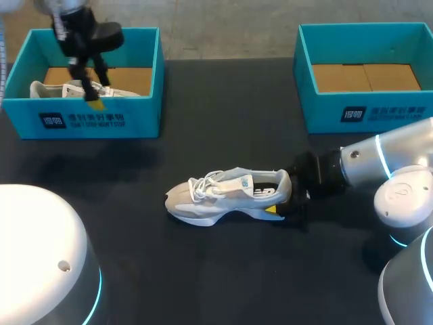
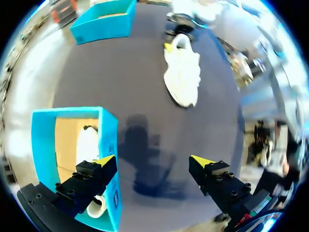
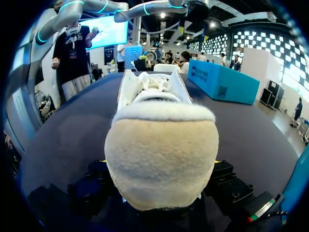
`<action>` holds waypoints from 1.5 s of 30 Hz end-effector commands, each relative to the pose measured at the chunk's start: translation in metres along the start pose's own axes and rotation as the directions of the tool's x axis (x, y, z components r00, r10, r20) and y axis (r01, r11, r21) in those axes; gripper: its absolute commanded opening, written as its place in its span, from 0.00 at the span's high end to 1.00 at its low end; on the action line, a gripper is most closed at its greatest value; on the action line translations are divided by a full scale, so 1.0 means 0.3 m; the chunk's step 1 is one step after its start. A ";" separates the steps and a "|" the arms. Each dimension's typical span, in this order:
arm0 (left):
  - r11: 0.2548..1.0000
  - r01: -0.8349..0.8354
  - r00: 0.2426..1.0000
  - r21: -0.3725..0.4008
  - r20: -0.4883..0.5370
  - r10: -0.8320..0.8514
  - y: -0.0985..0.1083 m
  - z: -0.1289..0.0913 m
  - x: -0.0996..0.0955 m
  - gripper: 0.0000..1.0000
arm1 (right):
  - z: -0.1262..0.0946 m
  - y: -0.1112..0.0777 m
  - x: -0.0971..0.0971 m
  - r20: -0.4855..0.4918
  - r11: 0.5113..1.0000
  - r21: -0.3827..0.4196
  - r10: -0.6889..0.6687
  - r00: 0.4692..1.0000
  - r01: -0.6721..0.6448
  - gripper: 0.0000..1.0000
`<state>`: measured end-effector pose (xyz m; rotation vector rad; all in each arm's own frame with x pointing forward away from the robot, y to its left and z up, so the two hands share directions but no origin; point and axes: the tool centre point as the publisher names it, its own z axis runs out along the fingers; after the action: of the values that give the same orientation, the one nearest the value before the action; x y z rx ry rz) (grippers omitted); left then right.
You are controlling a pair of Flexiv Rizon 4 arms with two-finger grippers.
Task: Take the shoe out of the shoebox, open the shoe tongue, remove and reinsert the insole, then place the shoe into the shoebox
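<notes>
Head view shows two boxes and two shoes; the right wrist view catches one shoe only. That shoe (image 1: 226,196) lies on the counter (image 1: 203,271), right jaws pinching its heel. Beyond it the left box (image 1: 81,122) holds the second shoe (image 1: 61,89) under spread left jaws.
</notes>
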<state>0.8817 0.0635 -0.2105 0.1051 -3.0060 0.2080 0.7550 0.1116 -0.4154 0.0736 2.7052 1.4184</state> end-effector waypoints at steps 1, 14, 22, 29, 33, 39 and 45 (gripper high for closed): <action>0.996 0.084 0.983 0.004 0.162 -0.084 -0.097 0.013 0.072 0.00 | 0.020 -0.005 0.001 0.002 1.000 0.002 -0.001 1.000 0.001 1.00; 1.000 -0.014 0.988 -0.025 0.152 0.018 -0.255 0.055 0.120 0.00 | 0.020 -0.005 0.001 0.002 1.000 0.002 -0.001 1.000 0.001 1.00; 1.000 -0.014 0.988 -0.025 0.152 0.018 -0.255 0.055 0.120 0.00 | 0.020 -0.005 0.001 0.002 1.000 0.002 -0.001 1.000 0.001 1.00; 1.000 -0.014 0.988 -0.025 0.152 0.018 -0.255 0.055 0.120 0.00 | 0.020 -0.005 0.001 0.002 1.000 0.002 -0.001 1.000 0.001 1.00; 1.000 -0.014 0.988 -0.025 0.152 0.018 -0.255 0.055 0.120 0.00 | 0.020 -0.005 0.001 0.002 1.000 0.002 -0.001 1.000 0.001 1.00; 1.000 -0.014 0.988 -0.025 0.152 0.018 -0.255 0.055 0.120 0.00 | 0.020 -0.005 0.001 0.002 1.000 0.002 -0.001 1.000 0.001 1.00; 0.982 0.175 0.970 -0.070 0.182 -0.160 -0.279 0.066 0.128 0.00 | 0.020 -0.005 0.001 0.002 1.000 0.002 -0.001 1.000 0.001 1.00</action>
<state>0.8480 -0.0145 -0.2126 0.2824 -3.1485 0.1500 0.7550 0.1116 -0.4155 0.0738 2.7052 1.4181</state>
